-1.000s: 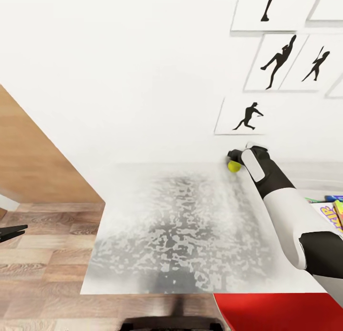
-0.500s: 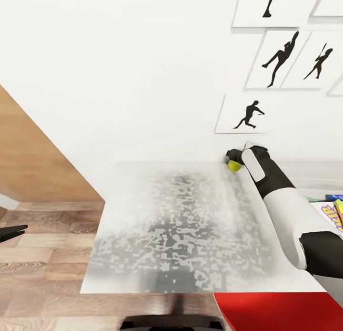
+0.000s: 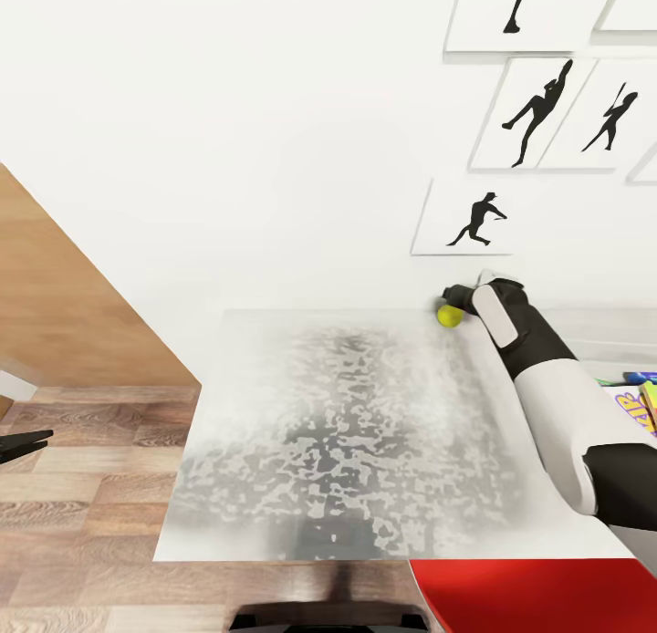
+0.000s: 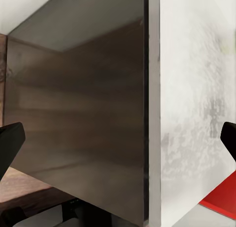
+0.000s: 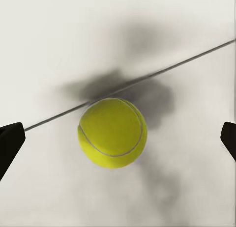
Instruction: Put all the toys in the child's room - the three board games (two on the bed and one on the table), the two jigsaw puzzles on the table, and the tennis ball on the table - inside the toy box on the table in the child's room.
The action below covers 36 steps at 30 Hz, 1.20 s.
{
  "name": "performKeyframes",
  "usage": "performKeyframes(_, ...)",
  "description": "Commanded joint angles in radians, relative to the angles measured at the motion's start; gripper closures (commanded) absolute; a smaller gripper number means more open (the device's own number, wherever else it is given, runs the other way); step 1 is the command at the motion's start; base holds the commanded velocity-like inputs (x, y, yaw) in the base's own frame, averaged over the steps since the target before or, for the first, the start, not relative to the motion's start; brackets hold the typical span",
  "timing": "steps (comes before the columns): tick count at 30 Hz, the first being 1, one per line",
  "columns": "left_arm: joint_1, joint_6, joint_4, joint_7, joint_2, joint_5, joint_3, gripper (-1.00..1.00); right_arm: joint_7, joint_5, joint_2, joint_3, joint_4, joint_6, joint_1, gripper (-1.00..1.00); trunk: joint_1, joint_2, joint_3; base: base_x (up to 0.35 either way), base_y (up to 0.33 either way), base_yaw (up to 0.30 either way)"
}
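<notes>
Ball: the tennis ball [image 3: 448,316] sits at the far edge of the table [image 3: 347,432], right where top meets wall, at about 1 o'clock in the head view; it looks free to roll, so the wall is likely what stops it

Right gripper: the right gripper [image 5: 118,138] is spread wide, dark fingertips [image 5: 10,141] at 9 and 3 o'clock in the wrist view with the ball [image 5: 112,132] centred between them and touching neither; in the head view the arm reaches across the table so the wrist [image 3: 470,297] is just beside the ball

Why so: judged as lining up for a pinch, jaws wide enough to clear the ball on both sides before closing

Risk: a nudge could send the ball along the wall

Left gripper: the left gripper [image 4: 118,138] is parked off the table's 9 o'clock side, spread and holding nothing, facing the table's dark side panel [image 4: 78,114]; probably kept clear of the reach

Other toys: colourful box corners [image 3: 639,400] show at 3 o'clock, near the right arm

Task stage: ball not yet gripped
</notes>
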Motion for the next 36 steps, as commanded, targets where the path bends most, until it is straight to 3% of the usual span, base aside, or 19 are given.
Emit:
performKeyframes(1, -0.001, 0.011, 0.001, -0.003, 0.001, 0.005, -0.005, -1.0, -0.01, -0.011, -0.003, 0.006, -0.001, 0.002, -0.001, -1.0, 0.001, -0.002, -0.002, 0.0, 0.0, 0.0)
performKeyframes(22, -0.001, 0.006, 0.0, -0.003, -0.006, 0.005, -0.005, -1.0, -0.011, -0.009, -0.005, 0.005, -0.001, 0.0, -0.001, -1.0, 0.001, -0.002, -0.003, 0.0, 0.0, 0.0)
performKeyframes(36, -0.001, 0.002, 0.001, -0.003, -0.007, 0.004, -0.005, -1.0, -0.011, -0.009, -0.005, 0.005, -0.001, 0.0, -0.001, -1.0, 0.001, -0.002, -0.02, 0.0, 0.0, 0.0)
